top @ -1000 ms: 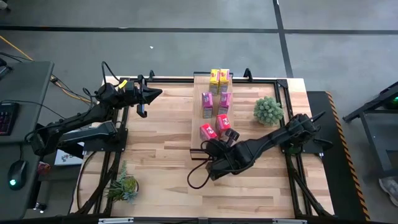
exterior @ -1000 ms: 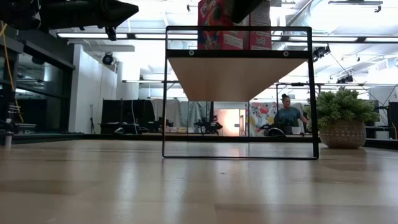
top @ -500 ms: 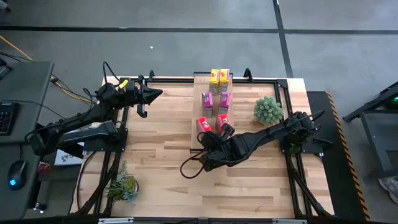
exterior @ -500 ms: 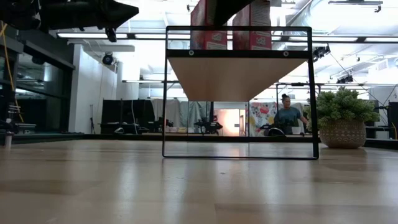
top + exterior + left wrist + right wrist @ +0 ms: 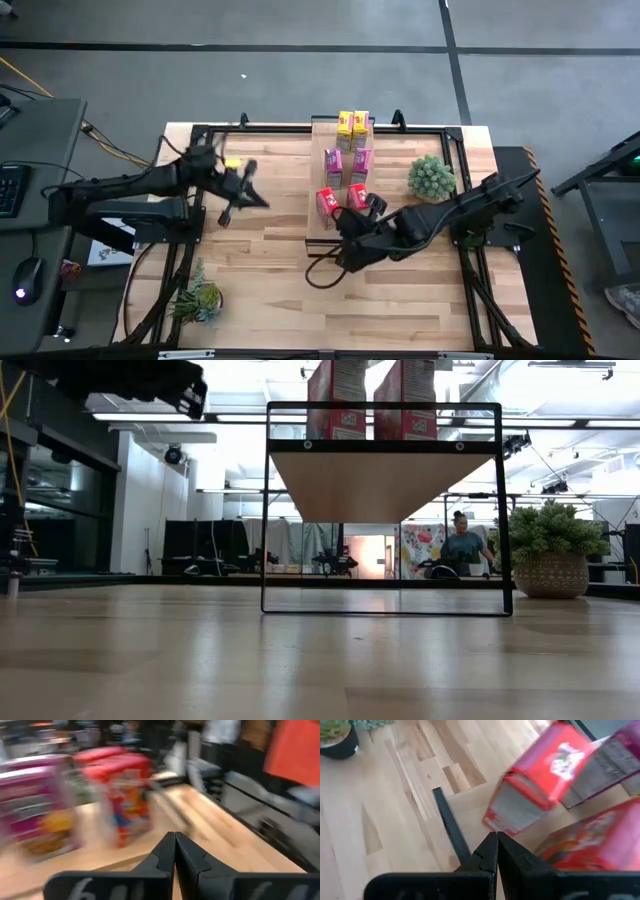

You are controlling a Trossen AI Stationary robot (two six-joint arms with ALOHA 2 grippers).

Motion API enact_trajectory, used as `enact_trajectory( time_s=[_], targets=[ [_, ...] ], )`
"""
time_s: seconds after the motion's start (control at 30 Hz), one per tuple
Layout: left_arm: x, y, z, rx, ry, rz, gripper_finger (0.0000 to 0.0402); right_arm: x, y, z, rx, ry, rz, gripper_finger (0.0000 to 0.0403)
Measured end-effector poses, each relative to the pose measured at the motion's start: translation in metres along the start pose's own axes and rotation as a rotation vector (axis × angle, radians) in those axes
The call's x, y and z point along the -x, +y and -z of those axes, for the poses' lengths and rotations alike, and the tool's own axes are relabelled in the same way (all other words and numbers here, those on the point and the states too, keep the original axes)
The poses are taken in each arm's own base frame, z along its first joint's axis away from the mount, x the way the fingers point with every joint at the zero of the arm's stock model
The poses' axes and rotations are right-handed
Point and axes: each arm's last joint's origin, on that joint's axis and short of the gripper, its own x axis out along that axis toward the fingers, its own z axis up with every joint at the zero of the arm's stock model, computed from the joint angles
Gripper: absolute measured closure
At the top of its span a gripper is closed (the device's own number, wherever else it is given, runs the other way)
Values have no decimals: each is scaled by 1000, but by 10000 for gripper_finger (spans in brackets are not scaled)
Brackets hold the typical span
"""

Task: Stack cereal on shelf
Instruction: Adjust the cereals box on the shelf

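Note:
The light-wood shelf (image 5: 342, 228) with its thin black frame (image 5: 385, 510) stands at the table's far middle. Six cereal boxes stand on its top in pairs: yellow (image 5: 352, 123) farthest, magenta (image 5: 347, 162) in the middle, red (image 5: 341, 198) nearest. The low view shows the two red boxes (image 5: 336, 400) (image 5: 405, 400) from the front. My right gripper (image 5: 340, 235) (image 5: 496, 836) is shut just near of the red boxes (image 5: 540, 785), touching nothing. My left gripper (image 5: 260, 203) (image 5: 175, 837) is shut left of the shelf, pointing at the red boxes (image 5: 125, 795).
A large potted plant (image 5: 431, 177) (image 5: 545, 555) stands right of the shelf, beside the right arm. A small plant (image 5: 200, 300) (image 5: 337, 737) sits near the table's near left corner. Bare wood lies between the arms and along the near edge. A person (image 5: 463, 545) is far behind the table.
The near-left red box went from turned askew on the shelf's near end to squared up beside the other red box. My right gripper then rose a little, staying just near of the red boxes. My left arm swung from the far left corner toward the near edge and the shelf.

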Motion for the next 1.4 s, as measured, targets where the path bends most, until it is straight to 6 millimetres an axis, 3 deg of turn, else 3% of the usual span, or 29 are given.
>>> enact_trajectory(
  time_s=[0.1, 0.3, 0.53, 0.83, 1.0, 1.4],
  targets=[
    [-15, -8, 0, -41, 15, 100, 402, 8, -6, -2, -4, -15, 0, 403],
    [-52, -11, -7, -20, 120, 132, 401, 17, -16, -2, 8, -55, 68, 403],
    [-90, 6, -7, -141, 271, -111, 401, 22, -21, -2, 43, -88, 133, 403],
    [-106, 16, -3, -182, 175, -37, 401, 41, -41, 0, 1, -152, 239, 403],
    [-114, 23, 2, -182, 174, -92, 401, 55, -50, -1, -38, -196, 234, 403],
    [-130, 43, 26, -149, 213, -152, 401, 55, -50, -2, -46, -201, 224, 403]
  ],
)
